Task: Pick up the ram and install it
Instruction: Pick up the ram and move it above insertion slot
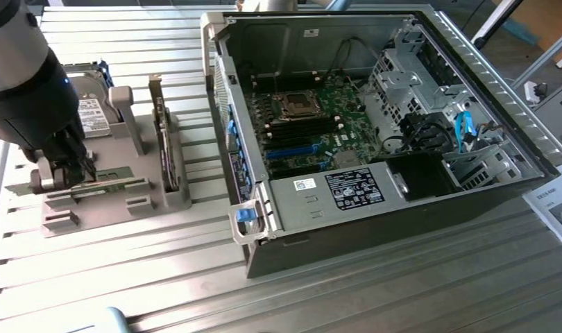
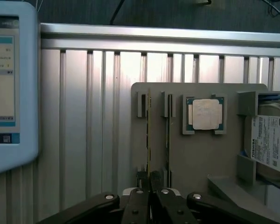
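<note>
Where the grey holder [image 1: 123, 205] lies on the ribbed metal surface [image 1: 355, 291] at the left of the exterior view, the arm's end effector [image 1: 70, 177] reaches down above it. It is clenched on the ram [image 1: 119, 182], a thin green stick held on edge above the holder, out of its slot. Seen from the wrist, the end effector [image 2: 148, 179] has its two black fingertips [image 2: 141, 177] pressed against either side of the ram [image 2: 148, 135] partway along its length, and the rest of the stick runs away above the holder. A second stick [image 2: 168, 140] sits on edge in the neighbouring slot, just beside the ram and parallel to it. Farther along the holder a square silver processor [image 2: 205, 114] rests flat in its own recess, and a hard drive [image 2: 270, 144] with a white label lies at the holder's edge. A dark card [image 1: 161, 139] stands upright in the holder between the ram and the open computer case [image 1: 503, 132], which lies across the middle and right of the exterior view with its motherboard [image 1: 309, 118] exposed. A light-blue tablet [image 2: 9, 84] sits near the holder.
</note>
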Robot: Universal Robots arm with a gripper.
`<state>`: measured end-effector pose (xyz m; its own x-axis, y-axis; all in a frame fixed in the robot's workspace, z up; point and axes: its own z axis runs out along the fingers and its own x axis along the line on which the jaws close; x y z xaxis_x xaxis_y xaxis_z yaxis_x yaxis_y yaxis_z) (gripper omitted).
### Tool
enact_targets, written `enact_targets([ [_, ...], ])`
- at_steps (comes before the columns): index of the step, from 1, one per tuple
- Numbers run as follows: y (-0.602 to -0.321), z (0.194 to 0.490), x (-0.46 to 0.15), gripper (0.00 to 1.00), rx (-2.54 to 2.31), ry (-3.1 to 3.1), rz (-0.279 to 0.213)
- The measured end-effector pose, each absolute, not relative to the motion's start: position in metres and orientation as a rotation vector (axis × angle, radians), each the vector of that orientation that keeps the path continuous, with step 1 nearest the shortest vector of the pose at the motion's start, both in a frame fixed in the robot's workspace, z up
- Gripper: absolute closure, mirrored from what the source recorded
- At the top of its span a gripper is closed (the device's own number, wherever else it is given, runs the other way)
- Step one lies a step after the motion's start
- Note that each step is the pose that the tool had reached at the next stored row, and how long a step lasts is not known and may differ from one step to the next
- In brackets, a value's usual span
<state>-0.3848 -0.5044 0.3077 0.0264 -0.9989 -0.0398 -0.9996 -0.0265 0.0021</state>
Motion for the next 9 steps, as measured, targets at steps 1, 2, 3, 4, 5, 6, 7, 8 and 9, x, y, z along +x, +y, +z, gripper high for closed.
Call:
enact_targets([
  [1,-0.504,0.313,-0.385,0.87,-2.232,2.173,0.047],
  [2,-0.504,0.317,-0.385,0.87,-2.232,2.174,0.047],
  [3,-0.504,0.323,-0.385,0.87,-2.232,2.173,0.047],
  [4,-0.504,0.328,-0.385,0.87,-2.232,2.173,0.047],
  [5,-0.504,0.331,-0.385,0.87,-2.232,2.173,0.047],
  [6,-0.504,0.337,-0.385,0.87,-2.232,2.173,0.047],
  [7,-0.504,0.340,-0.385,0.87,-2.232,2.173,0.047],
  [8,-0.504,0.343,-0.385,0.87,-2.232,2.173,0.047],
  [9,-0.504,0.349,-0.385,0.87,-2.232,2.173,0.047],
])
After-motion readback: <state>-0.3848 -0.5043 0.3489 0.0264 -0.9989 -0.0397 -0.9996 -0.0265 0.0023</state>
